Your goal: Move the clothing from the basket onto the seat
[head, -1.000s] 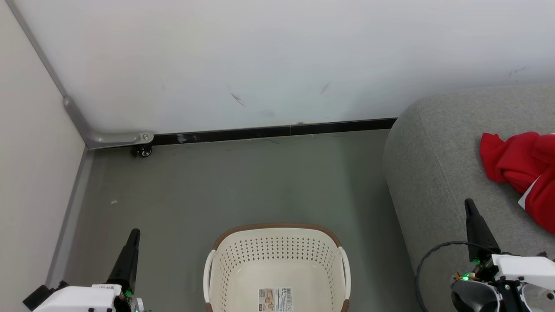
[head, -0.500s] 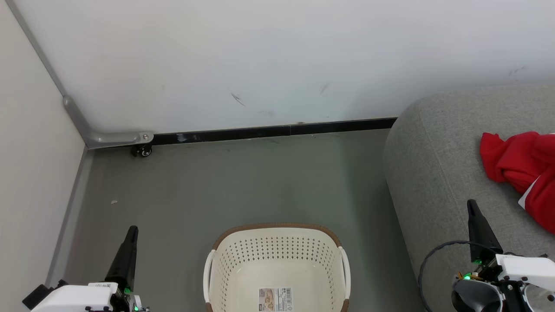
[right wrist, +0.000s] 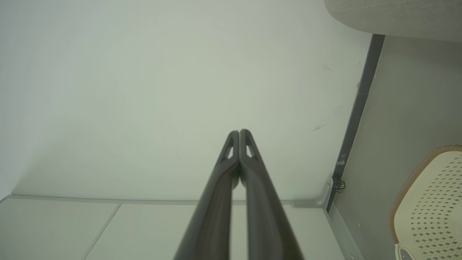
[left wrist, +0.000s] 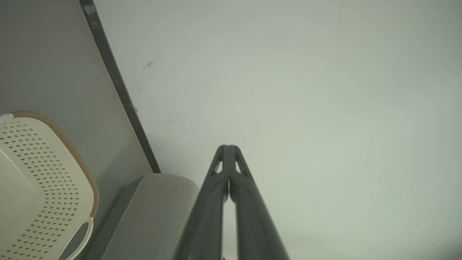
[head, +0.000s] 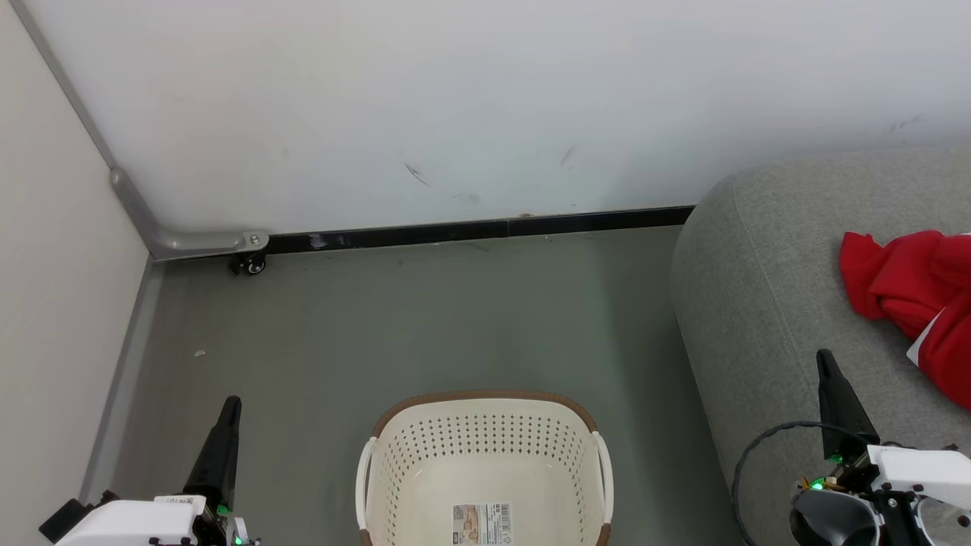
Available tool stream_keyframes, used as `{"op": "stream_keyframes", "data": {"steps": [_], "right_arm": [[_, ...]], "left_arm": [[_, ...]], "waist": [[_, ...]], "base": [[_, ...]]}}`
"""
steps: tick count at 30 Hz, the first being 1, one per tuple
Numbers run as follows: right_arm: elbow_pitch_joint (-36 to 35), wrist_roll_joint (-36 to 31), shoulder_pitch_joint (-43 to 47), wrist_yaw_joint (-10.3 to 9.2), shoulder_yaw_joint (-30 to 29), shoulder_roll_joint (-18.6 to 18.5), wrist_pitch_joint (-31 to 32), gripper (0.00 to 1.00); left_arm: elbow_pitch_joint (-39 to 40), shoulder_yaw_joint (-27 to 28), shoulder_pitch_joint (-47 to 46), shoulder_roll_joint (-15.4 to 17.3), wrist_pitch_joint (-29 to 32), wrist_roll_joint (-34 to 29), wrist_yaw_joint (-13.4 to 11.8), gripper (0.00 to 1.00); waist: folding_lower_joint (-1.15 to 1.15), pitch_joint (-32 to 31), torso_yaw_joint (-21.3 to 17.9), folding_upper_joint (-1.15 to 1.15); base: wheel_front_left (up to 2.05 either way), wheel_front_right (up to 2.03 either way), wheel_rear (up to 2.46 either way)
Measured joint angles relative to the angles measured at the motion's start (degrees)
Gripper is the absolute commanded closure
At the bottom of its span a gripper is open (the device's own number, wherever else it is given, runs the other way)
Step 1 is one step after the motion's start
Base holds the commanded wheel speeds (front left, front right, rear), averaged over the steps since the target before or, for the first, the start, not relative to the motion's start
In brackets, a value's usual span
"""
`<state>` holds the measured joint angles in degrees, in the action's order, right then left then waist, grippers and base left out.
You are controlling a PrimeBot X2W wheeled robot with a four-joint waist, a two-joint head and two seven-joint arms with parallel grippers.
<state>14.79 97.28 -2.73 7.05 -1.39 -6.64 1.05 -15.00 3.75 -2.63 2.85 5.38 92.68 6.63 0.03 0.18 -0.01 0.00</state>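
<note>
Red clothing (head: 903, 280) bunched on seat (head: 758, 303), long axis diagonal | left pincer (head: 233, 402) clenched | right pincer (head: 821, 356) clenched

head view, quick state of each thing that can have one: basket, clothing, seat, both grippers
basket: upright on the floor, no clothing in the part that shows, a barcode label on its floor
clothing: crumpled heap lying on the seat, cut off by the picture's right edge
seat: bears the clothing
left gripper: shut, holding nothing
right gripper: shut, holding nothing
</note>
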Motion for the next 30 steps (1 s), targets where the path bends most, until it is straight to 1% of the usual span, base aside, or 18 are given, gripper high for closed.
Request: {"op": "stream_keyframes", "data": {"steps": [30], "right_arm": [[0.09,-0.01,-0.03,0.0,-0.21,0.03,0.03,1.0]], "left_arm": [[-0.64,0.14,-0.2,0.0,0.16,0.0,0.14,1.0]], "waist": [[-0.01,-0.01,0.0,0.0]], "base": [[0.0,0.0,0.0]]}}
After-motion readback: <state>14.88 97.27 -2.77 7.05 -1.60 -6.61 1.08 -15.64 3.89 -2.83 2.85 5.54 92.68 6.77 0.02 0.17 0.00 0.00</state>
